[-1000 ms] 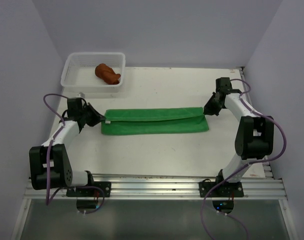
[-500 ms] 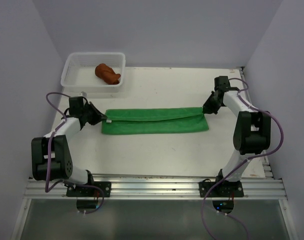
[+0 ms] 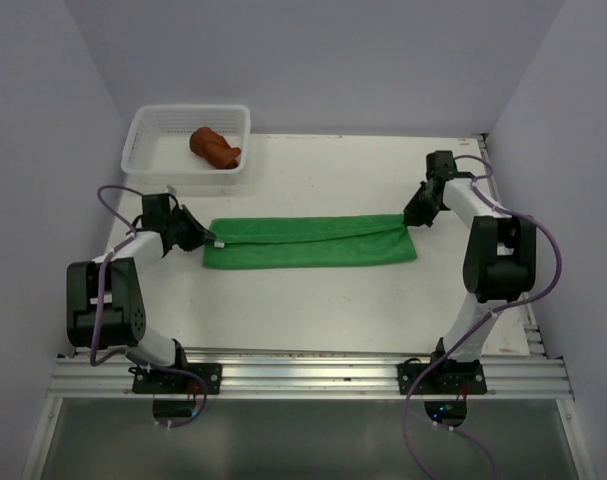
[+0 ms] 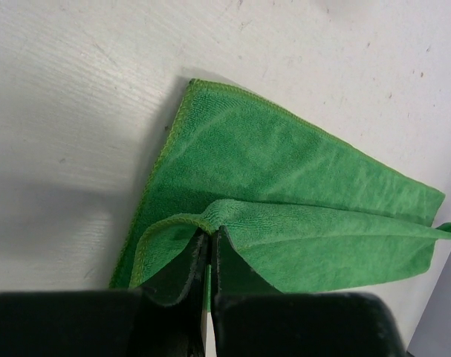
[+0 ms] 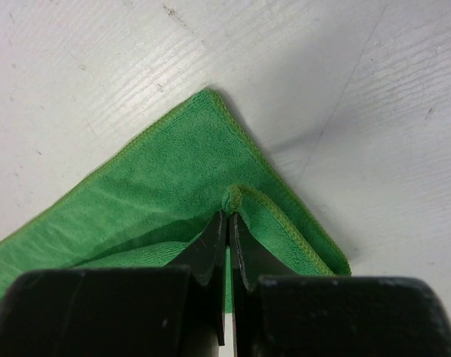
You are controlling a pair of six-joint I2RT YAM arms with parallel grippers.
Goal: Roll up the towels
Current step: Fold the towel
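Note:
A bright green towel (image 3: pixel 310 243) lies across the table middle as a long folded strip. My left gripper (image 3: pixel 211 240) is shut on the hem of its upper layer at the left end, the pinched cloth (image 4: pixel 210 221) raised off the lower layer. At the right end my right gripper (image 3: pixel 407 219) is shut on the upper layer's corner (image 5: pixel 236 198), also lifted slightly. The rust-brown towel (image 3: pixel 215 147) sits bunched up inside the white mesh basket (image 3: pixel 143 135) at the back left.
The basket stands against the back wall just behind my left arm. Purple cables loop beside both arms. The table's right edge (image 3: pixel 511 205) runs close behind the right arm.
Both grippers have come down slightly with the green towel's top layer. The towel strip looks a little narrower.

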